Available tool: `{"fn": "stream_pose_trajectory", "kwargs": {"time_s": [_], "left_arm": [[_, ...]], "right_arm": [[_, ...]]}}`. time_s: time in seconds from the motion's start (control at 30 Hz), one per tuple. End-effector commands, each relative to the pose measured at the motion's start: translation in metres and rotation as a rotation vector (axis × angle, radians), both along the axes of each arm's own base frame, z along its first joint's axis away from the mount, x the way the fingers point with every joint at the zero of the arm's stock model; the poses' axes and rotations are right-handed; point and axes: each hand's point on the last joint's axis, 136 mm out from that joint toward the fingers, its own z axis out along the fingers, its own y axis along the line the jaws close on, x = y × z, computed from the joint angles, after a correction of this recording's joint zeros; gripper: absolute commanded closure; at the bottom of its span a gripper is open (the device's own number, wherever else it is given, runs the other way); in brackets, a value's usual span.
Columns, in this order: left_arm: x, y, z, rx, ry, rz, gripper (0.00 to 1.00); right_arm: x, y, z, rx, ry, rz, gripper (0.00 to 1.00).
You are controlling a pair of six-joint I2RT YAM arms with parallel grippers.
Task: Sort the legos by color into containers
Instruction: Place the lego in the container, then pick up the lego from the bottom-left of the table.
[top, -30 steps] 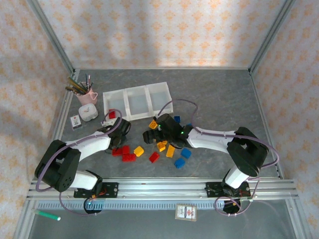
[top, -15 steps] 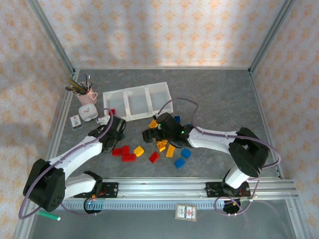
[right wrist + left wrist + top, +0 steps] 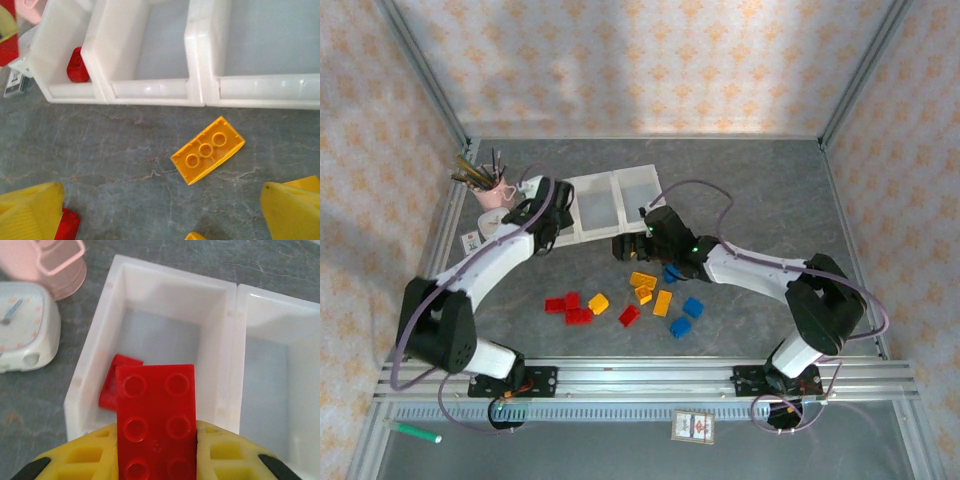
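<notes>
Left arm (image 3: 485, 262) and right arm (image 3: 750, 268) are white shells with chunky black joints, purple cables (image 3: 692, 184) looping off each, plus bright yellow ribbed fingers (image 3: 30, 210)

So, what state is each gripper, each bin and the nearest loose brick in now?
Left gripper, fingers shut on a red brick over the left bin.
Right gripper, fingers open, holding nothing.
Left bin, one other red brick inside.
Middle bin, empty where visible.
Right bin, empty where visible.
Orange brick, loose on the table, studs down.
</notes>
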Motion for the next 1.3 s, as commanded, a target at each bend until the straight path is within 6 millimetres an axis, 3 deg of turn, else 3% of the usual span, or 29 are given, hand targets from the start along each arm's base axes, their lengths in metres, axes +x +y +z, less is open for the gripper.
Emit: {"fn": "stream_pose_trajectory", "kwargs": {"time_s": [0.0,0.2,0.27,0.37,0.7,0.93,1.27], "left_arm": [[0.031,0.012,0.002,0.088,-0.006,-0.014,0.76],[0.068,0.017,-0.02,0.122,0.039,-0.025,0.74],[0.074,0.016,-0.028,0.115,0.061,-0.032,0.69],[0.078,0.016,-0.035,0.118,0.071,-0.035,0.59],[0.064,0.02,-0.028,0.105,0.089,-0.032,0.49],[0.028,0.006,-0.019,-0.005,0.071,-0.082,0.47],[-0.06,-0.018,-0.035,-0.03,0.149,-0.162,0.4]], "right_arm": [[0.014,0.001,0.018,0.033,-0.049,-0.044,0.0],[0.016,-0.002,0.017,0.035,-0.045,-0.052,0.0],[0.016,-0.002,0.018,0.035,-0.049,-0.054,0.0],[0.016,-0.005,0.02,0.03,-0.055,-0.057,0.0],[0.013,-0.009,0.037,0.02,-0.094,-0.035,0.0],[0.002,-0.01,0.026,-0.026,-0.063,0.012,0.0],[-0.04,0.009,0.003,-0.108,-0.032,0.128,0.0]]}}
